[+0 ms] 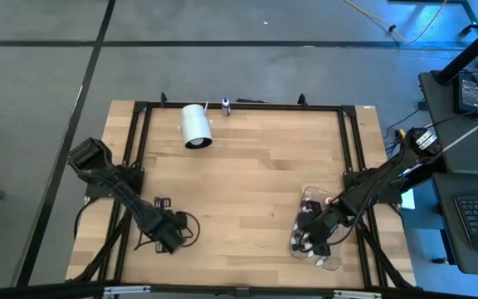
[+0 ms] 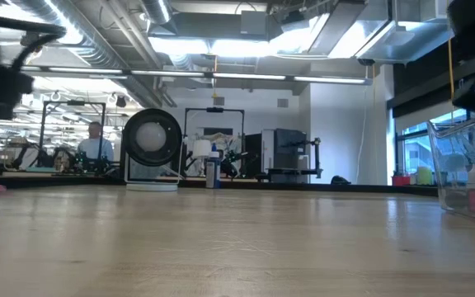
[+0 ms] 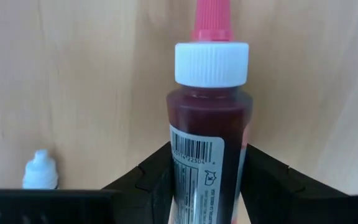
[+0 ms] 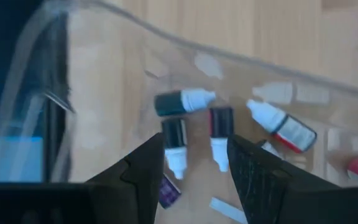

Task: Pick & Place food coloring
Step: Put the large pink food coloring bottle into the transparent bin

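My left gripper (image 1: 171, 234) is near the table's near-left part, shut on a food coloring bottle (image 3: 209, 130) with dark red contents, a white cap and a pink tip. A small white cap (image 3: 40, 171) sits on the wood beside it. My right gripper (image 4: 196, 163) is open inside a clear container (image 1: 315, 229) at the near-right. It hovers over several small bottles lying on the container's floor. Two dark bottles with white tips (image 4: 174, 146) (image 4: 220, 129) show between its fingers, with another dark one (image 4: 182, 101) and a red-labelled one (image 4: 284, 126) just beyond. My left gripper pinches the bottle's labelled body (image 3: 194, 158) between its two fingers, below the white cap (image 3: 211, 62). The bottle lies along the fingers, its pink tip (image 3: 212, 18) pointing forward past the fingertips. Whether it rests on the table cannot be told.
A large white cylinder (image 1: 196, 126) lies on its side near the far edge, its open end toward the near side. One small bottle (image 1: 226, 105) stands at the far rail. A black frame (image 1: 139, 124) borders the table. Bare wood (image 1: 247, 191) lies between the arms.
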Action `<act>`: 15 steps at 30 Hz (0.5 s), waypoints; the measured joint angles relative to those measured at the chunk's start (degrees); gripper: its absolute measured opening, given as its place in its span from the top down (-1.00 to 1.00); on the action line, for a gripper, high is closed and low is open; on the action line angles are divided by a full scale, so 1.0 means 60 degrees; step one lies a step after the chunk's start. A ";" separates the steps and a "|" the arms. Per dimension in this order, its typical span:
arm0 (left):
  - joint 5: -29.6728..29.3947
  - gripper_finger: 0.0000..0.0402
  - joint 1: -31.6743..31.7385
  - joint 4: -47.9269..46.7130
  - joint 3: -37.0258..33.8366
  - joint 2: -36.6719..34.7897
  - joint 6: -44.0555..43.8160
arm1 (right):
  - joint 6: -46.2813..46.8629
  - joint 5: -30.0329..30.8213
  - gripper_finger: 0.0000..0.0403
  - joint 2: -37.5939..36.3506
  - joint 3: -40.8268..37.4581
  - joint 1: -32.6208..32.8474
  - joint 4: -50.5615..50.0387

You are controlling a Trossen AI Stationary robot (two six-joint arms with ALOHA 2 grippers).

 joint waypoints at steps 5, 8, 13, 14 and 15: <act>-0.0285 0.26 0.0528 0.0920 0.0025 -0.0031 -0.0915 | -0.0807 0.0022 0.12 0.0000 0.0631 0.0000 0.0001; -0.0650 0.26 0.0875 0.1614 0.0093 -0.0055 -0.1074 | -0.1898 0.0377 0.12 0.0000 0.1042 0.0000 0.0069; -0.1190 0.27 0.1508 0.3978 0.0409 -0.0069 0.0046 | -0.3590 0.1068 0.12 0.0000 0.1197 0.0000 0.1250; -0.1221 0.27 0.1639 0.4650 0.0429 -0.0072 0.0389 | -0.3968 0.1128 0.12 0.0000 0.1197 -0.0003 0.1537; -0.1230 0.27 0.1783 0.5359 0.0437 -0.0073 0.0757 | -0.4346 0.1211 0.12 0.0000 0.1201 -0.0004 0.1791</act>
